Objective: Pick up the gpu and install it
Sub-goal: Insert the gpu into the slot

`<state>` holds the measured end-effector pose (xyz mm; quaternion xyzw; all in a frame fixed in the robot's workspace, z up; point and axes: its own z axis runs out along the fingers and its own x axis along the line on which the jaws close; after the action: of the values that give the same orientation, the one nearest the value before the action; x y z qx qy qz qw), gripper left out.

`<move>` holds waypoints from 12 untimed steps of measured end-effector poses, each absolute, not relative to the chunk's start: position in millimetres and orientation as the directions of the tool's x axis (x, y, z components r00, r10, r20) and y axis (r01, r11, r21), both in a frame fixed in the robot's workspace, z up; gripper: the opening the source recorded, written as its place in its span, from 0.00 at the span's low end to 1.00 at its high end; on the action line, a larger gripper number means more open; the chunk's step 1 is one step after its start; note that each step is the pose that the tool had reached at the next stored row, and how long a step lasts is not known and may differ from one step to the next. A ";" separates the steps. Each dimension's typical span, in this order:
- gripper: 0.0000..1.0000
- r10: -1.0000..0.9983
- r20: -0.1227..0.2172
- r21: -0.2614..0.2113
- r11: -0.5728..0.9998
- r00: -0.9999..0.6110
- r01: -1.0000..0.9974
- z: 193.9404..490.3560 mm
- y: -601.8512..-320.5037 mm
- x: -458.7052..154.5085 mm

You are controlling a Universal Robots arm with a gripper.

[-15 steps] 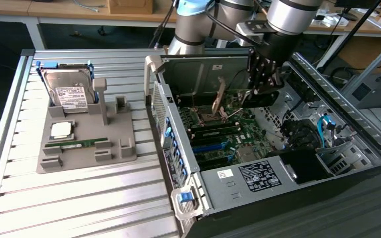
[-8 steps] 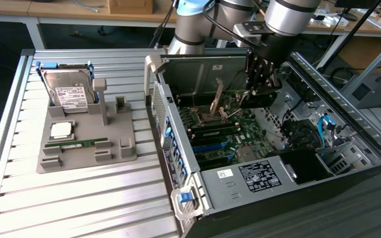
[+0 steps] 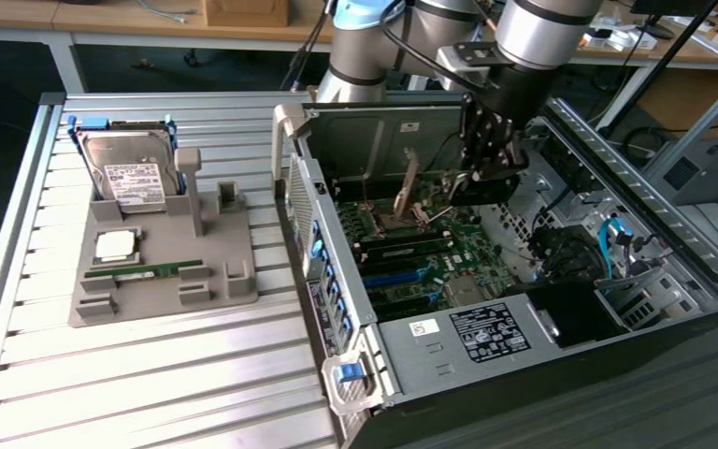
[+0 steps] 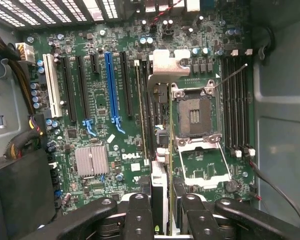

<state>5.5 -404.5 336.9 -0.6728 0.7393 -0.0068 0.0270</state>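
Exterior view first: I have the arm reaching down into the open computer case [image 3: 372,365], which lies on its side along the exterior view's right half of the slatted counter [image 3: 147,374]. The hand [image 3: 481,178] is inside the case above the motherboard [image 3: 422,253], and it looks clenched on the gpu [image 3: 478,187], a dark card hanging edge-down between the fingers. In the wrist view the card's edge [image 4: 159,185] runs out from between the finger pads [image 4: 140,210], so I read the grip as firm.

I judge the pick-up done and the install in hand: the card is over the board, not yet seated. It sits nearer the CPU socket [image 4: 196,117] than the blue expansion slot [image 4: 110,85], so I think the next move calls for lining the card's edge up with a slot before any pressing.

Near the counter's far corner on the exterior view's left, the grey parts tray [image 3: 160,290] carries a hard drive [image 3: 132,173], a processor chip [image 3: 116,245] and a green memory stick [image 3: 160,269].
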 end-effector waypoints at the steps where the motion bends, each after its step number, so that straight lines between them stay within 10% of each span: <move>1: 0.27 -0.995 -0.031 -0.046 0.095 -0.093 -0.994 336.7 -404.6 5.1; 12: 0.27 -0.995 -0.031 -0.046 0.094 -0.092 -0.995 334.2 -406.3 -0.2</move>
<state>-0.2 -406.3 334.2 -0.6732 0.7390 -0.0068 0.0270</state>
